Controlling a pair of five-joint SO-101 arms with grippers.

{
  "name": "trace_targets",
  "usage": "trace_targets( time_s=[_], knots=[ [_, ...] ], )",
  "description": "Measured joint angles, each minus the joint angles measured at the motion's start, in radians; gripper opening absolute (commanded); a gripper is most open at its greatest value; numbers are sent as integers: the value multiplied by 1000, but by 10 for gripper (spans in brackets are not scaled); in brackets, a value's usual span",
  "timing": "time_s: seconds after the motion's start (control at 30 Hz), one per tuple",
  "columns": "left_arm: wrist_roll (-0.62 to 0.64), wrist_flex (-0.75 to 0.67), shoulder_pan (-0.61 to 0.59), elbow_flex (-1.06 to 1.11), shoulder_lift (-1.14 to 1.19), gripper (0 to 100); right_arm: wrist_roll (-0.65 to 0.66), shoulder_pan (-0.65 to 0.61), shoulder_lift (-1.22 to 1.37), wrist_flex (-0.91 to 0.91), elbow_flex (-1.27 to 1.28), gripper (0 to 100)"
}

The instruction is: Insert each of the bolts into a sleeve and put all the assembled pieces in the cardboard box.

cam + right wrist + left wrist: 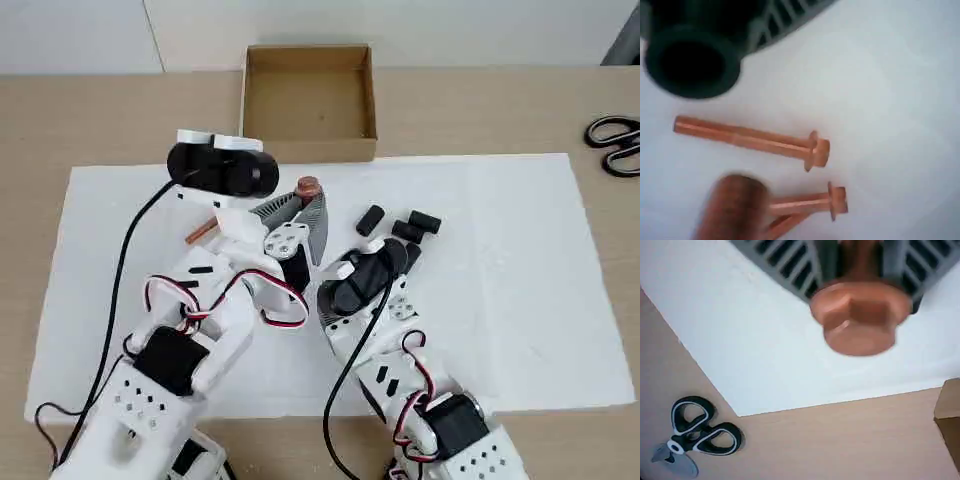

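Observation:
My left gripper (297, 212) hangs above the white paper just in front of the cardboard box (308, 100). Its grey fingers (785, 260) are shut on a copper bolt (860, 315), whose head (308, 187) sticks out past them. My right gripper (372, 262) sits close beside it and is shut on a black sleeve (690, 60) with its open bore showing. Three loose bolts (752, 140) (807, 202) lie on the paper beneath that sleeve. A blurred copper shape (735, 207) shows close to the lens. Three loose sleeves (370, 218) (407, 231) (424, 221) lie right of the grippers.
The white paper sheet (520, 280) covers the middle of the wooden table. Black-handled scissors (615, 140) lie at the far right edge, off the paper. One bolt tip (200, 232) pokes out from under the left arm. The box holds nothing.

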Motion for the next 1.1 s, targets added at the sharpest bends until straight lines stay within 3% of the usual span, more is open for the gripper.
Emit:
trace_targets(
  time_s=[0.3, 0.77, 1.1],
  knots=[
    [2, -199, -2, 167, 2, 6, 0, 0, 0, 0, 0, 4],
    [8, -209, -2, 173, 2, 6, -21, 0, 0, 0, 0, 4],
    [92, -209, 3, 224, -52, 6, -25, 0, 0, 0, 0, 4]
  ],
)
